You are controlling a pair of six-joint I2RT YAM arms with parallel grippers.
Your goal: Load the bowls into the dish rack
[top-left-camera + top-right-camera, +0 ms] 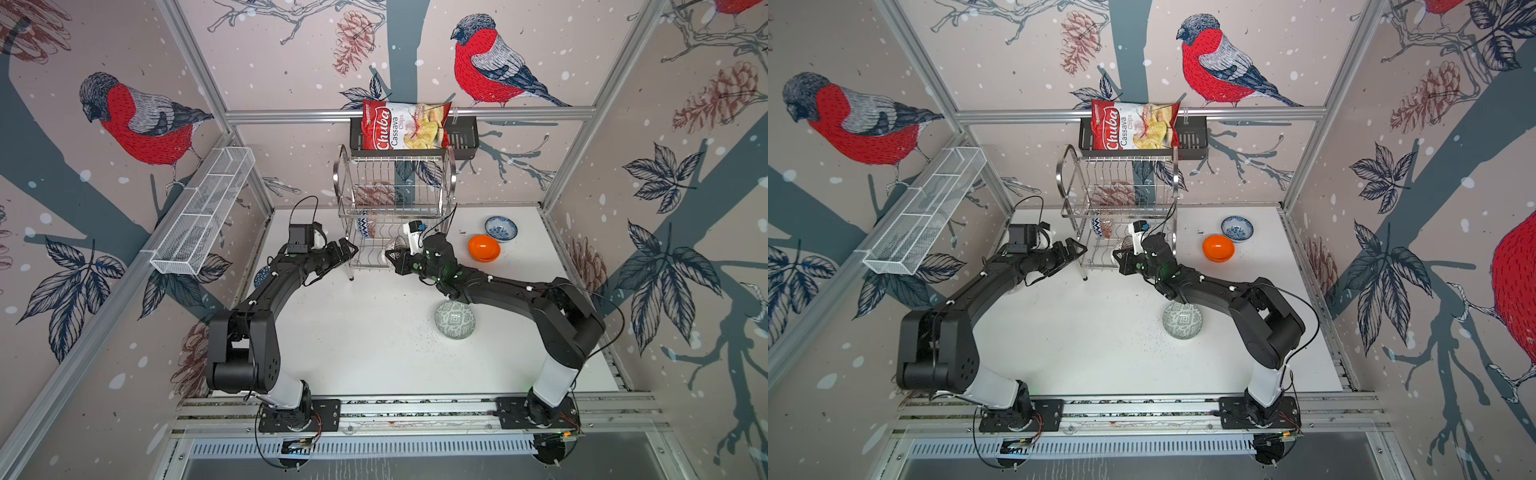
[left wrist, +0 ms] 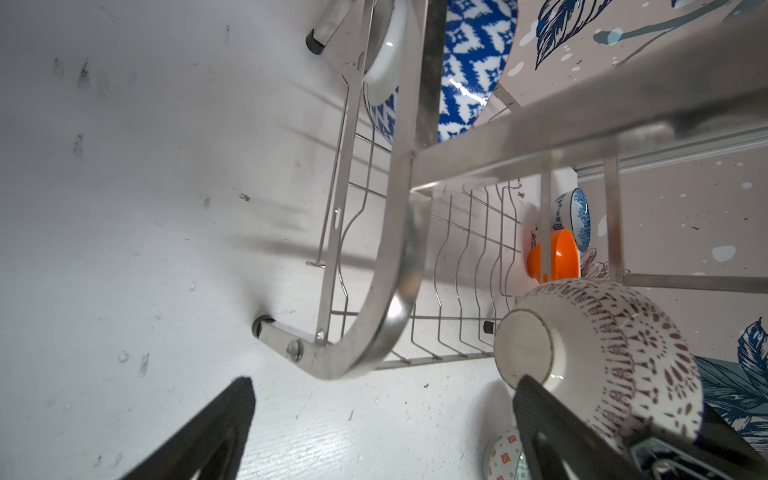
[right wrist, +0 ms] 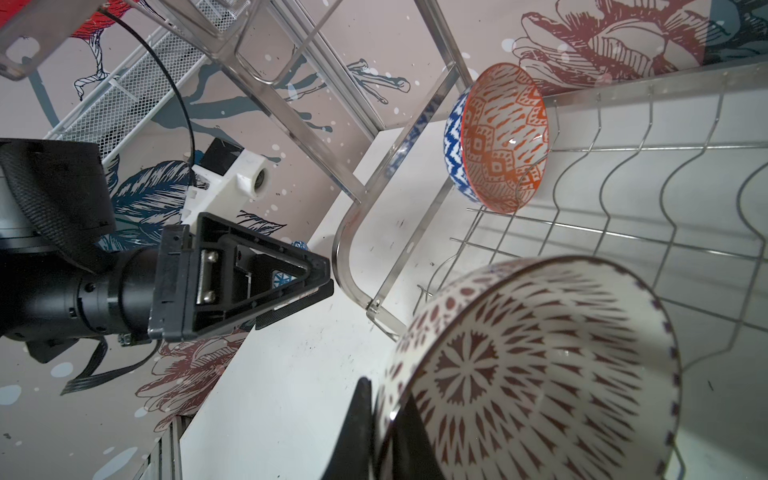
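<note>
The steel dish rack (image 1: 451, 178) (image 1: 1173, 183) stands at the back of the white table. A dark blue geometric bowl (image 1: 365, 226) (image 3: 455, 137) with an orange-patterned inside leans on edge in its lower tier. My right gripper (image 1: 395, 259) (image 3: 386, 395) is shut on the rim of a white bowl with a brown pattern (image 3: 540, 374) (image 2: 615, 353), held tilted at the front of the lower tier. My left gripper (image 1: 351, 249) (image 2: 384, 382) is open and empty beside the rack's front left foot (image 2: 262, 326).
A plain orange bowl (image 1: 484, 248) and a white-blue floral bowl (image 1: 501, 228) sit right of the rack. A grey-green patterned bowl (image 1: 454, 320) stands upright under my right forearm. A blue-patterned bowl (image 1: 261, 276) shows under my left arm. A white mesh basket (image 1: 203, 212) hangs on the left wall.
</note>
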